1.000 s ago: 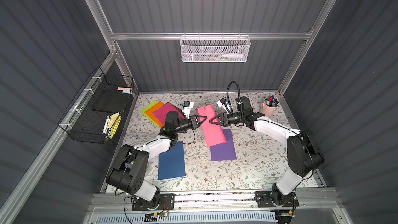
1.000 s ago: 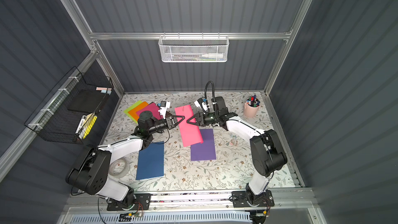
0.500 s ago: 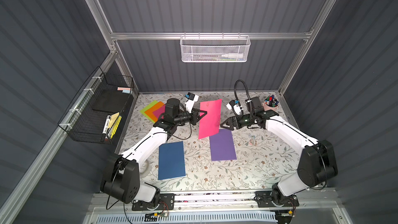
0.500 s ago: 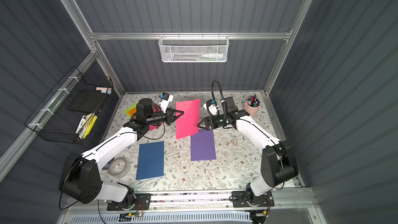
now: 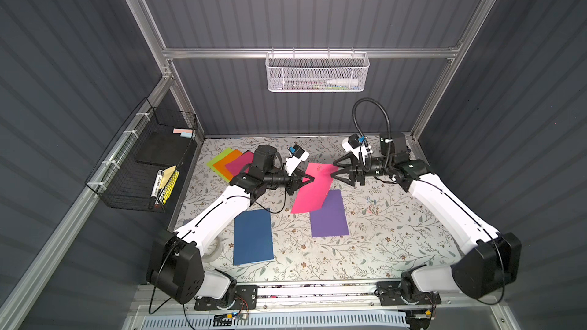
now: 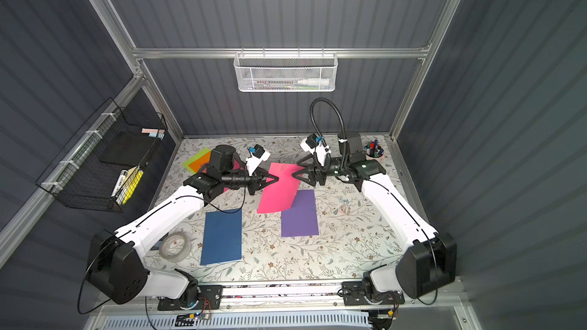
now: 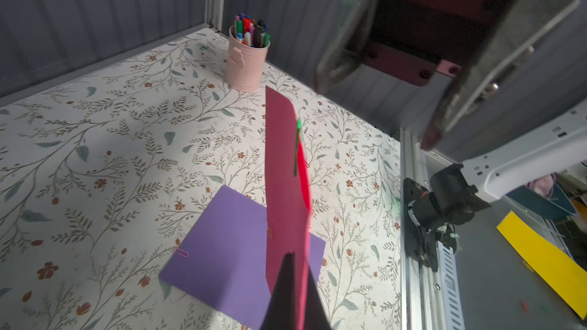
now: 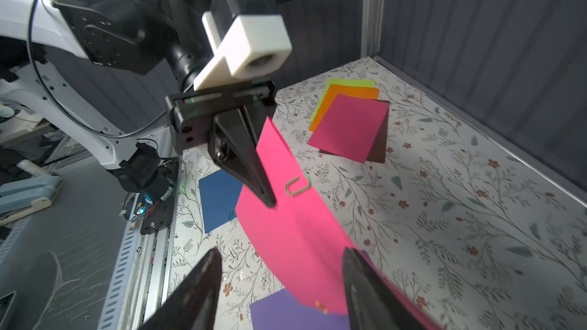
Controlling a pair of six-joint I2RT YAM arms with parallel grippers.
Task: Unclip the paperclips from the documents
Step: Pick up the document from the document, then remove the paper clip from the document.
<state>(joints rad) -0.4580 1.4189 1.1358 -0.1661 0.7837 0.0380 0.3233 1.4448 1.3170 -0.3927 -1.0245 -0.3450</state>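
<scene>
A bright pink document [image 5: 313,190] [image 6: 279,190] hangs tilted above the table, and my left gripper [image 5: 313,179] [image 6: 278,180] [image 7: 295,255] is shut on its edge. A green paperclip [image 8: 298,185] [image 7: 297,147] sits on that sheet close to the left fingertips. My right gripper [image 5: 334,170] [image 6: 296,170] [image 8: 281,253] is open at the sheet's far edge, with both fingers on one side of the paper. Under the sheet lies a purple document [image 5: 328,214] [image 7: 228,249] with a pink paperclip [image 7: 182,252]. A navy document [image 5: 253,236] [image 8: 219,198] lies near the left arm.
Lime, orange, magenta and brown sheets [image 5: 228,163] [image 8: 346,128] are stacked at the back left. Loose paperclips [image 5: 371,206] [image 6: 344,206] lie right of the purple sheet. A pink pen cup [image 6: 374,150] [image 7: 247,58] stands back right. A tape roll [image 6: 174,246] sits front left. A black wire basket [image 5: 149,160] hangs on the left wall.
The left gripper has kept the pink sheet held up off the table. The right gripper drew away to the right, and is now at the sheet's far edge with jaws wide open.
</scene>
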